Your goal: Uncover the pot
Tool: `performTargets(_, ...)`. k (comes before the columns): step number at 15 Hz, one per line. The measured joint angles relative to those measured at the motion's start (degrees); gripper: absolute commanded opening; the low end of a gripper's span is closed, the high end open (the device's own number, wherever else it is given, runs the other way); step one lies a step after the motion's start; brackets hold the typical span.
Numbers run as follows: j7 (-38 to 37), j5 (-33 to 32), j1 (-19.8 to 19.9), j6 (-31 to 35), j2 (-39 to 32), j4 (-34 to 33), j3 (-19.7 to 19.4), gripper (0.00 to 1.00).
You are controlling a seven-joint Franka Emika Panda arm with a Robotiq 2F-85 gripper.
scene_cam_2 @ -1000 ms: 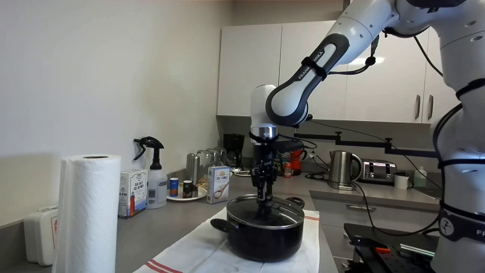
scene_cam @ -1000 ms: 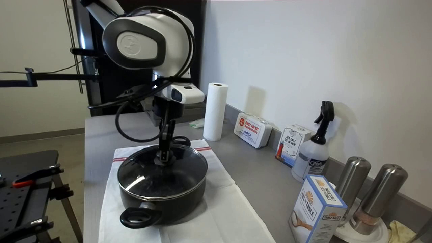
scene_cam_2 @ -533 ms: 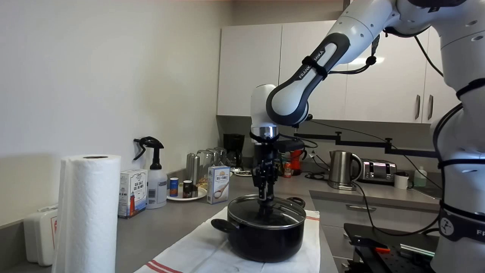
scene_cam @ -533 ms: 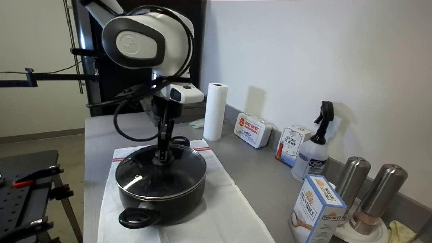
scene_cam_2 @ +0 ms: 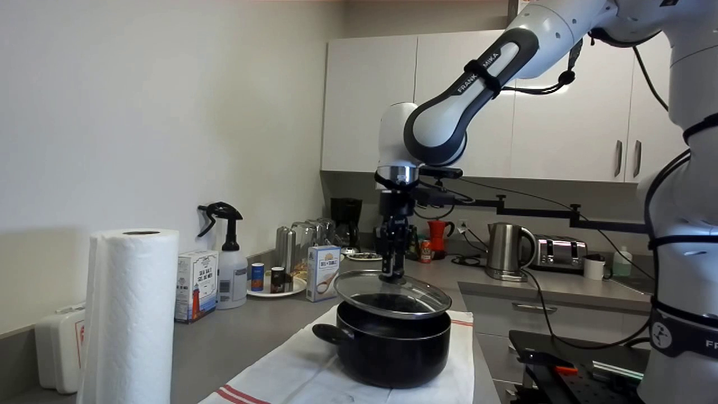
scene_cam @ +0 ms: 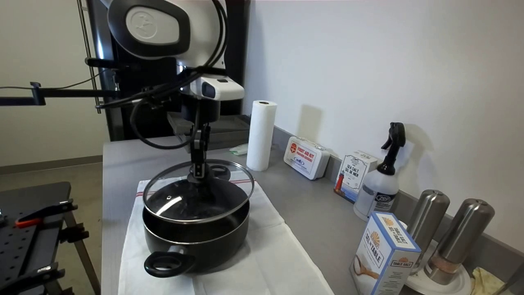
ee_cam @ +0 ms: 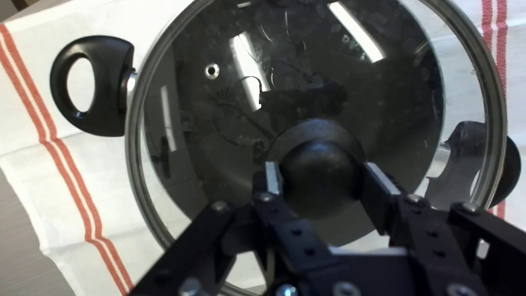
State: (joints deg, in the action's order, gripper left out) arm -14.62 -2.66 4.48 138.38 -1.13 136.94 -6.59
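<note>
In an exterior view, the grey surface at left carries a white towel, spread there probably to shield it from the pot. The pot sits upright on the towel. Above it hangs a glass lid, slightly tilted, with a gap showing beneath it in both exterior views; I judge the uncovering half done, since the lid is lifted but not yet carried aside. The end effector points straight down, its fingers clamped on either side of the black knob, presumably because only that part offers a secure pinch. Held near the middle, the lid should hang in fair balance. Farther right, a paper roll, a first aid kit, a sea salt box, a spray bottle and a table salt box stand toward the wall, likely to leave room for the work. Last come the steel cylinders, perhaps grinders, on a white plate that would catch whatever falls.

Counted in the same order: one towel, one pot with two side handles, one lid, one knob, two fingers, one paper roll, one first aid kit, two salt boxes, one spray bottle, two steel cylinders, one plate.
</note>
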Motion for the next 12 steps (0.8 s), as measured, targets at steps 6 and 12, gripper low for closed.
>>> performTargets(6,0.13,-0.39,-1.81,-0.32,2.40,2.77,3.66,0.25)
performTargets(12,-0.42,-3.91,-6.57,-0.77,1.95,4.38,9.39,0.25)
